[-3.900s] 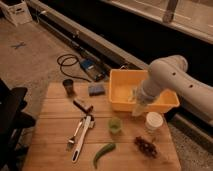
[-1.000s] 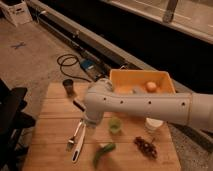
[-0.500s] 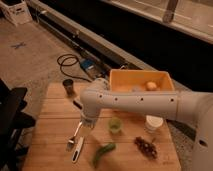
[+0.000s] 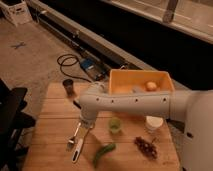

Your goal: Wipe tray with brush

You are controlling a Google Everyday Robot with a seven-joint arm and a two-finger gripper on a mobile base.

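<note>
The yellow-orange tray [image 4: 125, 84] stands at the back right of the wooden table, with a small round pale object [image 4: 151, 86] inside it. The white-handled brush [image 4: 79, 148] lies on the table at the front left, right of the silver fork [image 4: 73, 139]. My white arm reaches from the right across the table. My gripper [image 4: 86, 123] points down just above the upper end of the brush and fork. Its pale fingers show below the wrist.
A small green cup [image 4: 115, 125], a white cup [image 4: 154, 123], a green pepper [image 4: 103, 153] and dark grapes [image 4: 146, 147] lie on the table's front half. A dark cup [image 4: 68, 86] stands at the back left. A cable and blue box [image 4: 88, 66] lie on the floor.
My arm has swung from the tray at the right across to the left, and the gripper has come down over the brush and fork. The objects on the table have not moved.
</note>
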